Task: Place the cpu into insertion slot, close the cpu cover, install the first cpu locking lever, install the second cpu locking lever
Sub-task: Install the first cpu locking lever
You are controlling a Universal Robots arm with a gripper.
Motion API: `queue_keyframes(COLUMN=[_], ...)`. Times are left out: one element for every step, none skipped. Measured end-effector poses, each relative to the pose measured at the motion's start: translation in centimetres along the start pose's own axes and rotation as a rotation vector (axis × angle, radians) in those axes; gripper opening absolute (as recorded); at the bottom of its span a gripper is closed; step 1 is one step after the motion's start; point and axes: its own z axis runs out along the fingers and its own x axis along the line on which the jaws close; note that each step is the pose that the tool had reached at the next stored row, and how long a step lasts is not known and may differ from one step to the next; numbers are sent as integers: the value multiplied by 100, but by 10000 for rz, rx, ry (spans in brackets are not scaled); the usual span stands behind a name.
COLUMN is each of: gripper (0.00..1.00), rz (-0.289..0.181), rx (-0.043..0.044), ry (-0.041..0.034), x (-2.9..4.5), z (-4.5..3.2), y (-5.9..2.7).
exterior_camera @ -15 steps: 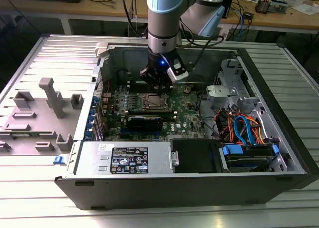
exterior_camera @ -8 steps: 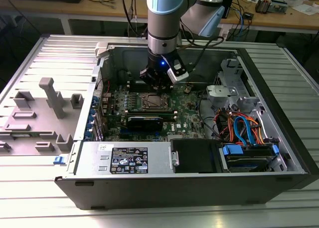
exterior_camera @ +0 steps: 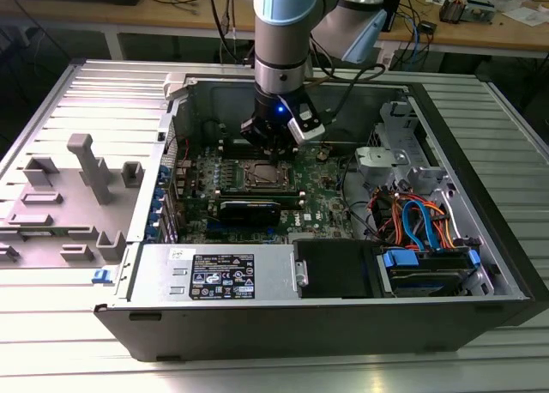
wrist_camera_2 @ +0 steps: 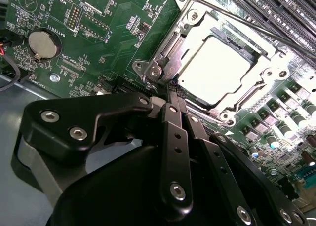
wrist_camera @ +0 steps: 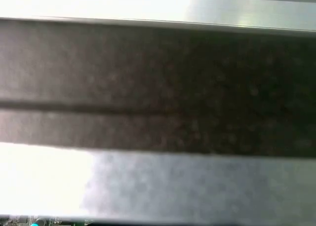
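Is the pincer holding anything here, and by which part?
Nothing is held. The pincer is shut, its tips at the edge of the cpu cover, which lies closed over the cpu.

1. The arm point(exterior_camera: 283, 24) has silver-grey tube sections with pale blue joint caps.
2. A small blue light glows on the dark wrist block.
3. Black cables run along the arm.
4. The gripper point(wrist_camera_2: 170, 95) is matt black, built of flat linked bars.
5. Silver round-headed screws stud its links and housing.
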Motion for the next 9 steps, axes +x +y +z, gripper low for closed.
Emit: queue_keyframes(gripper=[11, 11, 11, 11, 11, 11, 11, 11, 11], rz=[-1, -2, -1, -3, -5, -6, -8, -12, -16], rx=[-8, -11, -23, -44, -53, -66, -79, -89, -92], ry=[21, 69, 79, 94, 102, 108, 111, 116, 120], x=[0, -2, -1, -3, -5, -7, -10, -14, -19], z=[-1, -10, -10, -11, -13, -18, -25, -34, -44], y=[1, 7, 8, 12, 15, 18, 21, 24, 24])
